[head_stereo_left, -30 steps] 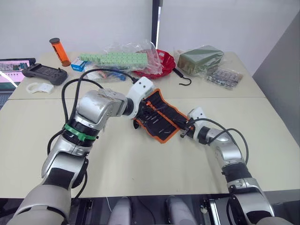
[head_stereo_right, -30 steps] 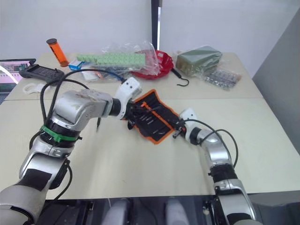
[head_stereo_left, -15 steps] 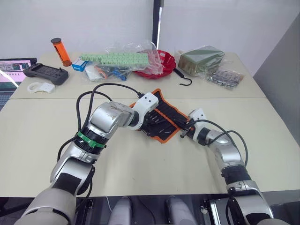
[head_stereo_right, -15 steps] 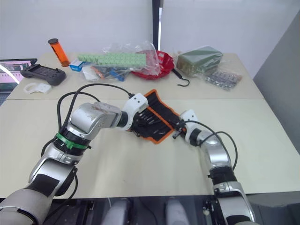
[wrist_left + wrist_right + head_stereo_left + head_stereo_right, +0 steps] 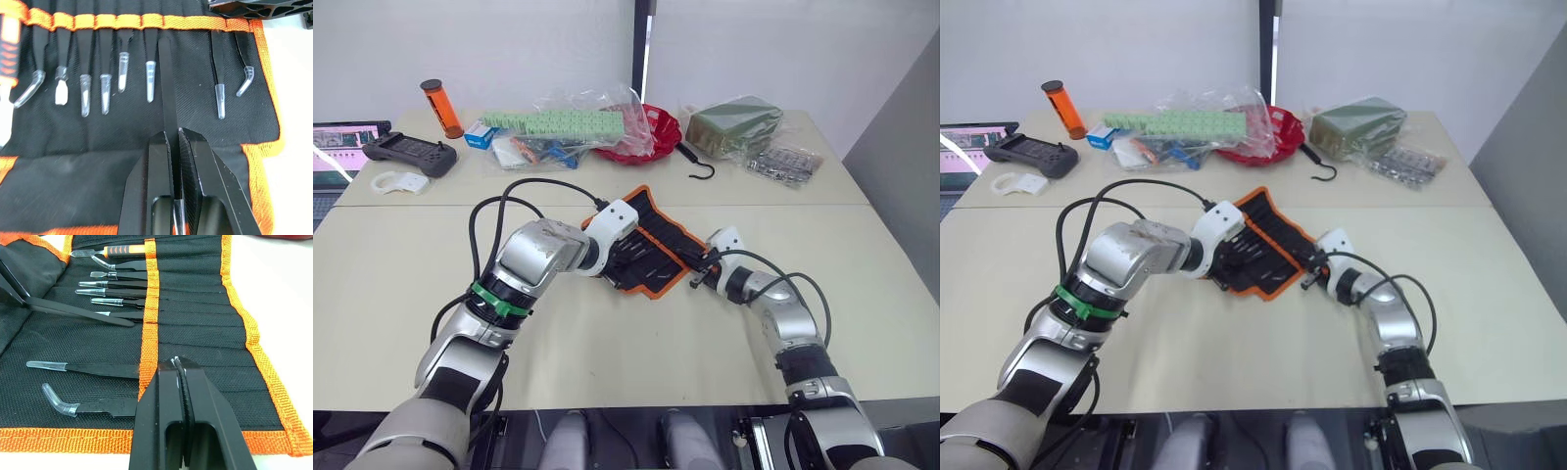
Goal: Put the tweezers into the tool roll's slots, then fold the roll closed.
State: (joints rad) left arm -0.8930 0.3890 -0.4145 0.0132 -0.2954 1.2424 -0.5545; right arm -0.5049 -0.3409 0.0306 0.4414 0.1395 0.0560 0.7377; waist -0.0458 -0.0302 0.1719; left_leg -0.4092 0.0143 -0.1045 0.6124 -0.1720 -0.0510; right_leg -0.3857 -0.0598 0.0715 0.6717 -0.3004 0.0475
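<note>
Clamping a black tweezer (image 5: 167, 83), the left gripper (image 5: 174, 142) aims it at an empty slot (image 5: 183, 29) of the tool roll (image 5: 651, 240), mid-table. Right gripper (image 5: 182, 382), at the roll's 3 o'clock, rests shut beside its orange band. Any tilt, and the tip snags the trim, bunching fabric.

Pretty plain room: two cream tables (image 5: 607, 343) are pushed together edge to edge, with a white wall (image 5: 489, 49) behind them, a dark vertical post (image 5: 639, 44) splitting it, and a grey panel (image 5: 901, 137) past the right edge.
</note>
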